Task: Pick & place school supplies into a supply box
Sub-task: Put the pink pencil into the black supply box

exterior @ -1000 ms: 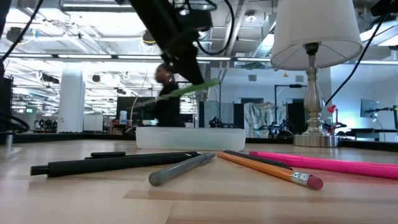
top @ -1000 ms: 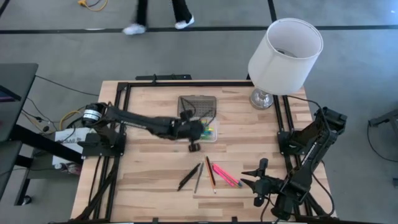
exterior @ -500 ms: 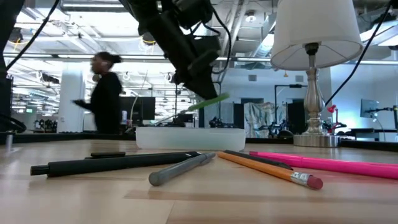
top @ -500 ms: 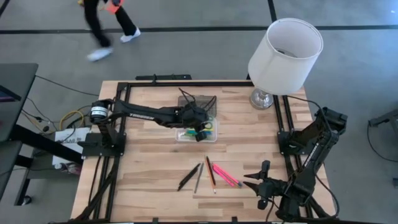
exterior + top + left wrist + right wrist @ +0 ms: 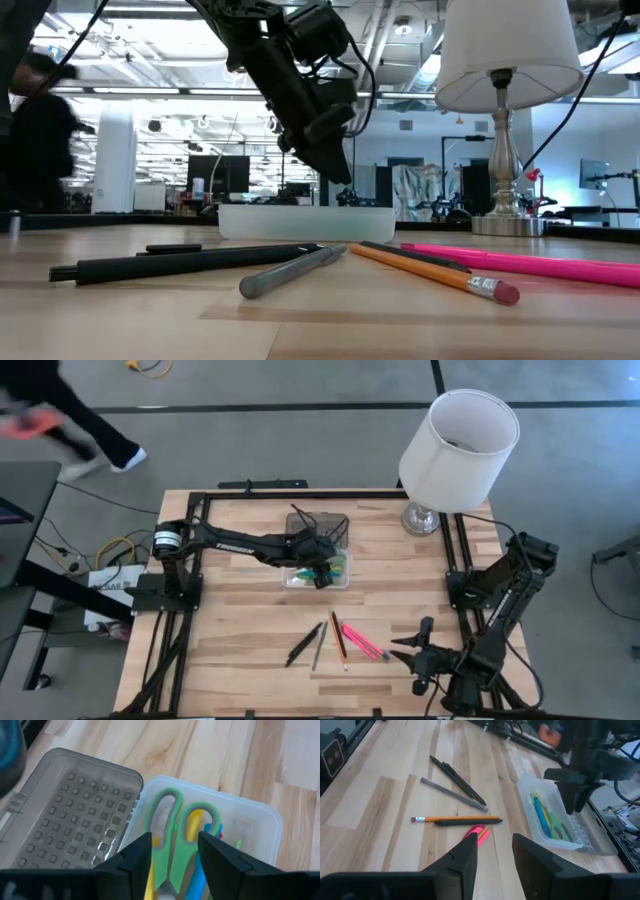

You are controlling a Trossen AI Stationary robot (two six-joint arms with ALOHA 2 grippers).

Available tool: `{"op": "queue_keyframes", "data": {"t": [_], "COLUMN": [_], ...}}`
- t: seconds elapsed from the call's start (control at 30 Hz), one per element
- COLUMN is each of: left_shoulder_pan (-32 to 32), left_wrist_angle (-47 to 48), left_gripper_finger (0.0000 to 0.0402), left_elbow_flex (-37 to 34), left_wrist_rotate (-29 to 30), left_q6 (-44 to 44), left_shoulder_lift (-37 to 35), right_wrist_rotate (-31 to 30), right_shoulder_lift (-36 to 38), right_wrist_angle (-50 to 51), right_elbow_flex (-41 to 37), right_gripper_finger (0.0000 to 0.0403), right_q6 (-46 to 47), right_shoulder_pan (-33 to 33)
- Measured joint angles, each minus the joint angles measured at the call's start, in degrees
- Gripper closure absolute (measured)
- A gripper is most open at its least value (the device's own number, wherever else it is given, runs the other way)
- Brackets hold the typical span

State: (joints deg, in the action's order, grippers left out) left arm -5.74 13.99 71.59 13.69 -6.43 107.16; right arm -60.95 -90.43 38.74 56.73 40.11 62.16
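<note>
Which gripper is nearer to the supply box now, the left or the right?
Left. The left gripper hangs directly over the supply box; the right gripper waits far away near the table's front right corner.

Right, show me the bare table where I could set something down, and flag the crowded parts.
Bare wood lies between the supply box and the loose pens, along the left side by the left arm's base, and between the box and the lamp. Crowded: the box, with the left gripper over it, and the pen cluster beside the right gripper.
</note>
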Motion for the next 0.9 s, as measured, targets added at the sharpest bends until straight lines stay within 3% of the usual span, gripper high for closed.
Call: {"op": "queue_keyframes", "data": {"t": [0.23, 0.4, 0.7, 0.9], "left_shoulder_pan": [0.92, 4.84, 17.31, 26.55], "left_wrist_angle": [0.42, 1.81, 13.3, 13.19], "left_gripper_finger": [0.0212, 0.021, 0.0209, 0.0209], "left_elbow_flex": [0.0, 0.0, -0.28, -5.71], "left_wrist_rotate": [-4.19, -3.41, 8.06, 15.84], "left_q6": [3.42, 7.91, 7.24, 1.71], "left_shoulder_lift": [-0.29, -1.62, -7.62, -10.06], "right_wrist_rotate": [0.47, 6.43, 20.6, 28.27], "right_shoulder_lift": [0.0, 0.0, 0.0, 0.0], "right_wrist_angle": [0.0, -1.12, -13.99, -16.95], "right_elbow_flex": [-0.65, -2.6, -8.31, -9.83], "right_gripper_finger": [0.0285, 0.0285, 0.0285, 0.0285], "right_q6": [3.57, 7.67, 5.1, 6.31], "right_shoulder_pan": [-2.79, -7.58, -15.95, -17.8]}}
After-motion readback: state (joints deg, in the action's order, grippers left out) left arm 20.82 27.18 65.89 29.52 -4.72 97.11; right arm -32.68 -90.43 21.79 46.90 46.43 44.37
